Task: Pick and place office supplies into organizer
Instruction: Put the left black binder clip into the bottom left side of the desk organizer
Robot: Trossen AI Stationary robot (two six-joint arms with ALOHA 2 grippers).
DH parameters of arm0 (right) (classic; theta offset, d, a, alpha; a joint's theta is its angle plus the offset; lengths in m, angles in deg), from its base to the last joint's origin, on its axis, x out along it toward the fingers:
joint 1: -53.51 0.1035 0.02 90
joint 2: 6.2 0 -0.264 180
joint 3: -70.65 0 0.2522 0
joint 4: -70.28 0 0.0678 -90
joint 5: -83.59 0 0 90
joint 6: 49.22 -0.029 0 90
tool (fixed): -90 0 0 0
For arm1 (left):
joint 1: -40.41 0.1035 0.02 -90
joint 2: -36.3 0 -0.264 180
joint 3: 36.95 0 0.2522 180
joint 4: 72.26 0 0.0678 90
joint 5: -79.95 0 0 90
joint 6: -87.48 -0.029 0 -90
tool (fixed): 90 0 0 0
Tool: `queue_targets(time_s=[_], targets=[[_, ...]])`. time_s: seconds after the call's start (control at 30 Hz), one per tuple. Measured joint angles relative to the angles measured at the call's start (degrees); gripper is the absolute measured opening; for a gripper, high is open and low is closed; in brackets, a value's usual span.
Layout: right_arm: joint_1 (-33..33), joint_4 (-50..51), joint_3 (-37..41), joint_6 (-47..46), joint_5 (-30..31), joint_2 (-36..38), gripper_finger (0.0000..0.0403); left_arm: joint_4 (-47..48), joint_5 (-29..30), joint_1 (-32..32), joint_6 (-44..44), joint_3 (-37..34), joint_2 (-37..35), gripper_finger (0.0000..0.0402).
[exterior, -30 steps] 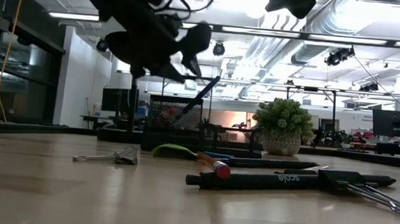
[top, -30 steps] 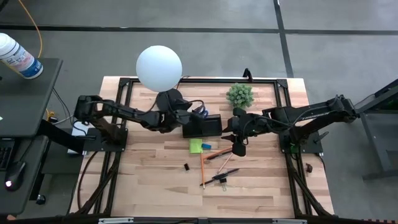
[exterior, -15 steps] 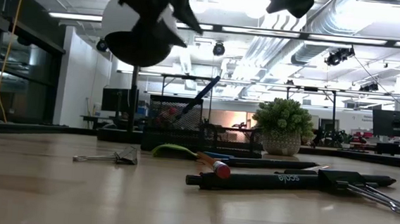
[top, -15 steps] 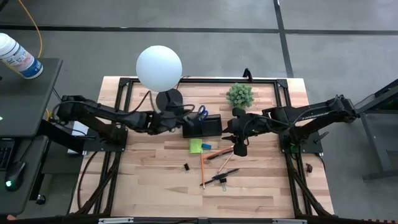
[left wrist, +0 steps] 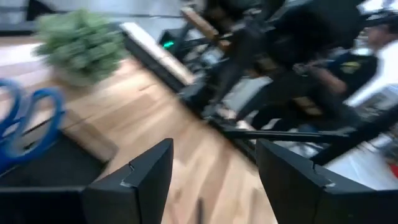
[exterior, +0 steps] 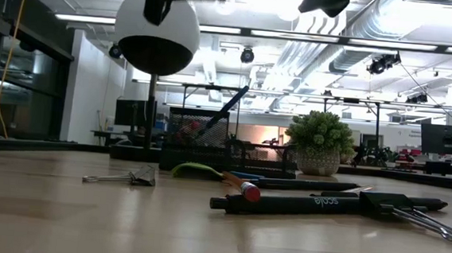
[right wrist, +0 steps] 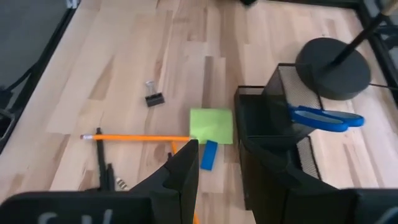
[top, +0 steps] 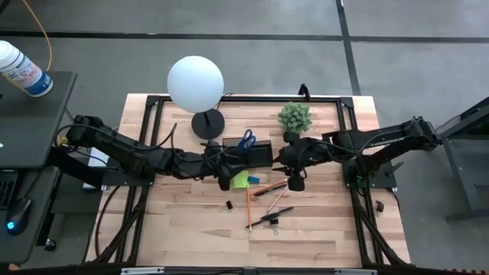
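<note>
**Scissors stand in the organizer, loose supplies at its six o'clock**

From where I stand, the left pincer (top: 227, 174) hangs over the bench (top: 183, 221) at the organizer's (top: 248, 155) seven o'clock, fingers spread and empty. The blue-handled scissors (top: 247, 139) stand in the organizer. The right pincer (top: 294, 183) hovers at the organizer's four o'clock, its fingers a little apart with nothing between them. The lime-green sticky-note pad (top: 241, 179) and small blue block (top: 254, 180) lie just at the organizer's six o'clock, an orange pencil (top: 249, 206) farther along, a black clip (top: 228, 205) near it.
</note>
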Motion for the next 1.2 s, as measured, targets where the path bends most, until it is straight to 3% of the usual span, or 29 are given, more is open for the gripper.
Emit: queue_targets(time_s=[0.3, 0.43, 0.67, 0.97, 1.2], targets=[[0.1, 1.4, 3.6, -0.6, -5.9, 0.0, 0.0108, 4.1, -9.9, -3.4, -1.8, 0.0, 0.0, 0.0216], [0.1, -0.6, 10.1, -6.0, -6.0, 0.0, 0.0108, 9.9, -10.2, -6.7, -0.1, 0.0, 0.0, 0.0216], [1.9, -13.4, 17.4, -18.9, -7.6, -0.1, 0.0108, 23.9, -12.0, -10.9, 1.9, 0.0, 0.0, 0.0216], [6.1, -17.1, 13.6, -19.6, 0.4, -5.7, 0.0108, 33.7, -8.3, -15.0, -2.2, 0.0, 0.0, 0.0216], [6.0, -18.3, 12.7, -35.6, 4.1, -9.8, 0.0108, 33.8, -7.1, -14.9, -6.4, 0.0, 0.4, 0.0216]])
